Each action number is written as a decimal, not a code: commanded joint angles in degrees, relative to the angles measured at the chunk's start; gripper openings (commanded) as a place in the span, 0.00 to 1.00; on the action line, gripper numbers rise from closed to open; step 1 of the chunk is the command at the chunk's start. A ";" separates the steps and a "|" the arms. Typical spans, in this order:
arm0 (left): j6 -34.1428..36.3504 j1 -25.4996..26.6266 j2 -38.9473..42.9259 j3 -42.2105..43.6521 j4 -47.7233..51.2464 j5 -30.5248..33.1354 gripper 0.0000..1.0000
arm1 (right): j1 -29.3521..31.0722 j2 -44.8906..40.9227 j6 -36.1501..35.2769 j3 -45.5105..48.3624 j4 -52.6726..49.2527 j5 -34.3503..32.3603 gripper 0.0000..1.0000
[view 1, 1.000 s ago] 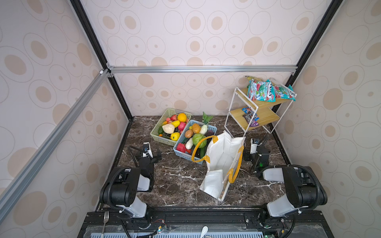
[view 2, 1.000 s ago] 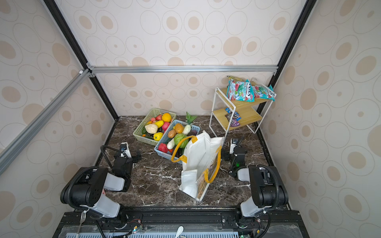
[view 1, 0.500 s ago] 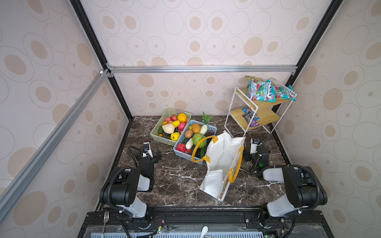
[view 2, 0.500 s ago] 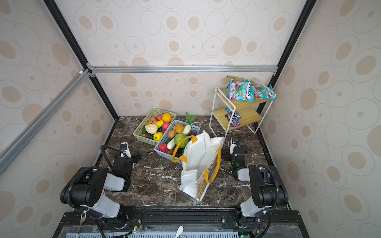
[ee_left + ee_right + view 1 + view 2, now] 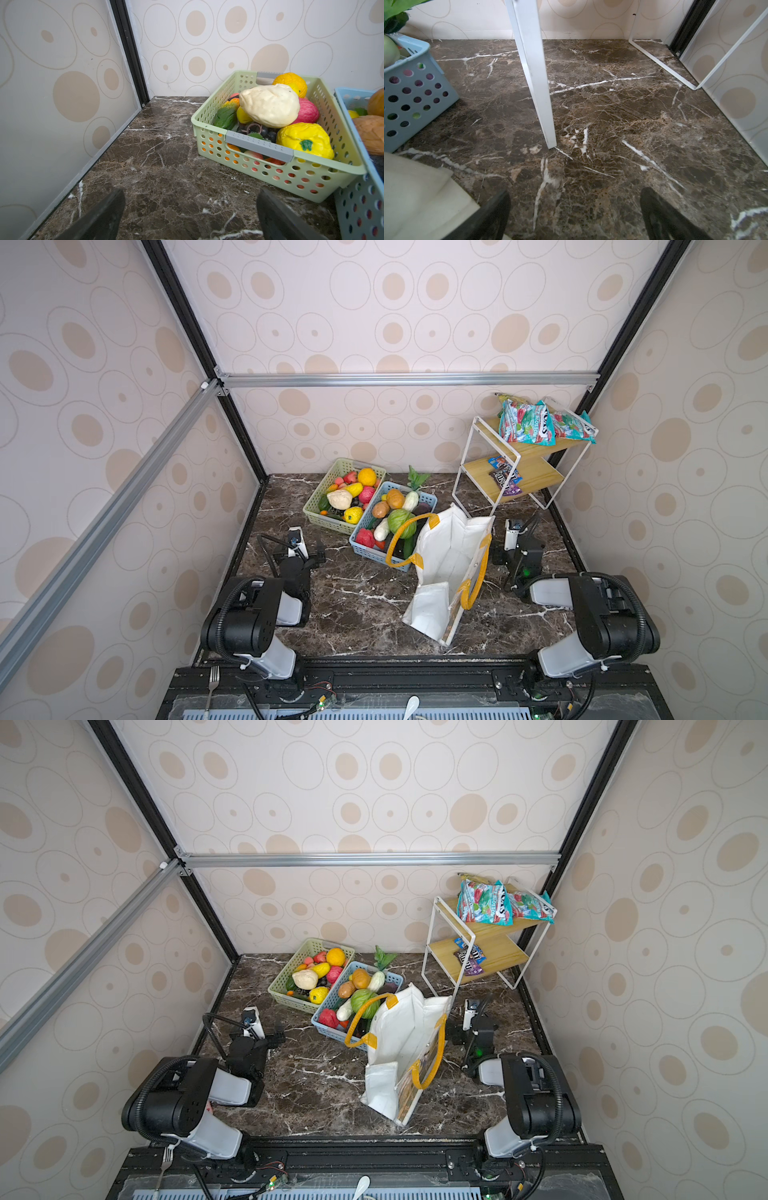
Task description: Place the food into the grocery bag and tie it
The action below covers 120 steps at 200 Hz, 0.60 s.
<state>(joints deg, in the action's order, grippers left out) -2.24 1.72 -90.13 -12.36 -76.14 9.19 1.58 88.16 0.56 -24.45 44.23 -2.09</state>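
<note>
The grocery bag [image 5: 451,560] [image 5: 409,1036], a white tote with yellow-orange handles, stands open mid-table in both top views; its corner [image 5: 415,197] shows in the right wrist view. The food fills two baskets behind it: a green cabbage [image 5: 400,519], a white radish [image 5: 409,501], and a yellow knobbly fruit [image 5: 305,139] beside a cream squash [image 5: 270,106]. My left gripper [image 5: 305,549] [image 5: 191,195] rests low at the table's left, open and empty, short of the green basket. My right gripper [image 5: 517,549] [image 5: 575,195] sits open and empty just right of the bag.
The pale green basket [image 5: 316,512] [image 5: 207,116] and the light blue basket [image 5: 361,545] [image 5: 415,93] sit side by side at the back. A white wire rack [image 5: 515,472] with snack packets [image 5: 528,427] stands at the back right; its leg [image 5: 533,72] is just ahead of my right gripper.
</note>
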 commanded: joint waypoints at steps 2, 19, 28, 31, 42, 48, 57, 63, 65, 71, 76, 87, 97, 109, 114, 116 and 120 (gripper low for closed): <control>-0.91 0.06 0.65 -0.09 -1.37 2.00 0.99 | -0.15 -0.38 -0.64 0.78 2.42 -0.08 1.00; -1.12 -0.05 3.12 -1.61 3.57 3.28 0.99 | -0.10 -3.90 0.20 -1.95 -6.55 -2.26 1.00; -1.18 -0.02 4.28 -2.49 6.18 3.73 0.99 | -0.14 -6.24 0.18 -4.04 -11.95 -3.12 1.00; -1.33 -0.02 4.64 -2.76 6.91 3.99 0.99 | -0.10 -6.77 0.36 -4.37 -12.75 -3.55 1.00; -1.45 0.05 5.74 -3.62 9.22 4.86 0.99 | -0.10 -9.20 0.57 -5.65 -16.79 -5.15 1.00; -1.30 0.09 6.47 -4.01 10.39 4.67 0.99 | -0.14 -10.88 0.85 -6.25 -19.33 -5.46 1.00; -1.18 0.05 7.44 -4.77 12.67 4.35 0.99 | -0.12 -13.01 2.02 -7.52 -23.04 -6.58 1.00; -1.23 0.04 8.02 -5.54 14.26 4.55 0.99 | -0.09 -14.08 3.03 -8.76 -26.02 -6.87 1.00; -1.25 0.04 8.14 -5.80 14.81 4.71 0.99 | -0.09 -14.56 3.22 -9.30 -27.41 -6.90 1.00; -1.63 0.13 8.41 -6.64 16.70 5.41 0.99 | -0.11 -15.39 3.53 -10.84 -31.18 -6.78 1.00; -2.18 0.05 8.60 -7.34 18.40 6.12 0.99 | -0.10 -15.84 4.04 -12.20 -33.93 -7.14 1.00; -3.06 -0.04 8.69 -9.09 21.65 6.94 0.99 | -0.15 -16.71 5.46 -15.57 -41.68 -7.73 1.00; -2.95 -0.04 9.05 -10.57 24.41 5.60 0.99 | -0.09 -17.38 6.78 -18.05 -46.05 -8.69 0.99; -3.25 -0.02 9.83 -12.14 26.99 3.79 0.99 | -0.09 -18.47 8.48 -20.77 -52.38 -9.17 0.99; -3.81 0.04 10.19 -12.64 27.80 3.12 0.99 | -0.15 -18.87 9.30 -21.69 -54.46 -9.55 0.98; -4.00 0.04 10.33 -12.85 28.11 2.83 0.99 | -0.13 -19.11 9.60 -21.98 -55.20 -9.55 0.98; -4.23 0.05 10.73 -13.22 28.62 2.30 0.99 | -0.11 -19.60 10.26 -22.63 -56.70 -9.59 0.98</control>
<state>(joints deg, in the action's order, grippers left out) -4.45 1.72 -81.73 -22.00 -55.16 13.72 1.58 70.98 6.04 -43.29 4.99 -9.23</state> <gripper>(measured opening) 0.992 0.987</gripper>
